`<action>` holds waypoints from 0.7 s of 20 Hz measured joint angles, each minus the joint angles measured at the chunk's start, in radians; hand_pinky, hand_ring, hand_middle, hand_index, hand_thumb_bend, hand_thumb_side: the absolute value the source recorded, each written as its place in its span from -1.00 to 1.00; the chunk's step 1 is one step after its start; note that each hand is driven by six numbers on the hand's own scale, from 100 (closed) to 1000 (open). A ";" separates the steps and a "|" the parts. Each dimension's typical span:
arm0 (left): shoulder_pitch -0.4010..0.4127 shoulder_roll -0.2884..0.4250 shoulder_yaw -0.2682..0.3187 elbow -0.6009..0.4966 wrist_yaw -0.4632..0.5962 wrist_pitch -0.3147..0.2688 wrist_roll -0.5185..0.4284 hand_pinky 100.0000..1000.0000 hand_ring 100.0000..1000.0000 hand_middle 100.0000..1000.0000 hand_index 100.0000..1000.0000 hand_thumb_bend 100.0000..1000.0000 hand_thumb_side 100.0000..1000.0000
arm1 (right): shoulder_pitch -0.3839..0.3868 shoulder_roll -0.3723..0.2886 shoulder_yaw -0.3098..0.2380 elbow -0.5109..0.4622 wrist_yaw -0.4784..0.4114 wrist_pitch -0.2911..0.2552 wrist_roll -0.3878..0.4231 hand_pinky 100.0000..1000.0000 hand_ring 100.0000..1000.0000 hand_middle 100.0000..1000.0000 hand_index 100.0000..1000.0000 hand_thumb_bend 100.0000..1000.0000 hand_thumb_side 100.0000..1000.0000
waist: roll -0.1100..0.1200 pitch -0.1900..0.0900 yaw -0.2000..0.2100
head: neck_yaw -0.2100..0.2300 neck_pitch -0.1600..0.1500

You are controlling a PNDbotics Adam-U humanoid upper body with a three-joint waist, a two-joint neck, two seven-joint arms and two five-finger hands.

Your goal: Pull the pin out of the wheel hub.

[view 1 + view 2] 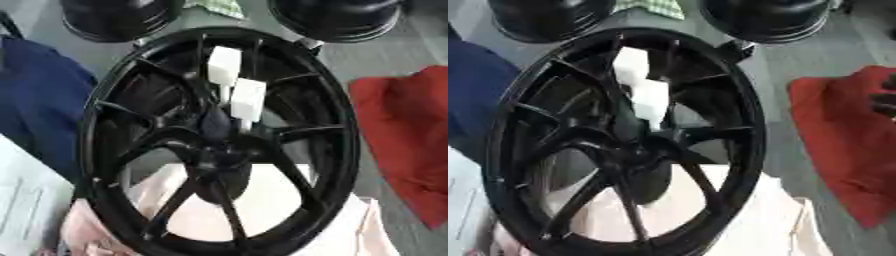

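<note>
The right hand [885,100] is barely seen, its state untellable; the white pin [248,99] should be drawn straight from the wheel hub [219,150].

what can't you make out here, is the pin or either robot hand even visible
- Pin: not identifiable in either view; the centre of the wheel hub is black on black and blurred.
- White blocks among the spokes: what they are is unclear.
- Right robot hand: only a dark sliver, cut off by the right eye view's right edge over the red cloth.
- Left robot hand: in neither view.
</note>
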 measured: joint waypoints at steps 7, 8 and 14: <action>-0.018 0.043 -0.008 0.000 -0.004 -0.004 -0.012 0.18 0.32 0.06 0.45 0.02 -0.24 | 0.004 0.000 0.000 0.000 0.001 -0.006 0.002 0.38 0.31 0.30 0.40 -1.00 0.26 | 0.000 0.000 -0.001 | -0.006 -0.001; -0.027 0.066 -0.014 0.000 -0.010 -0.003 -0.019 0.18 0.32 0.06 0.46 0.02 -0.23 | 0.008 0.000 0.000 0.000 0.002 -0.007 0.002 0.38 0.31 0.30 0.40 -1.00 0.26 | 0.000 0.000 -0.001 | -0.008 -0.001; -0.111 0.300 -0.061 -0.003 -0.082 0.008 -0.104 0.24 0.34 0.09 0.48 0.00 -0.20 | 0.032 -0.001 0.000 0.000 0.017 -0.009 0.000 0.38 0.31 0.30 0.40 -1.00 0.27 | 0.000 0.001 -0.005 | -0.015 0.000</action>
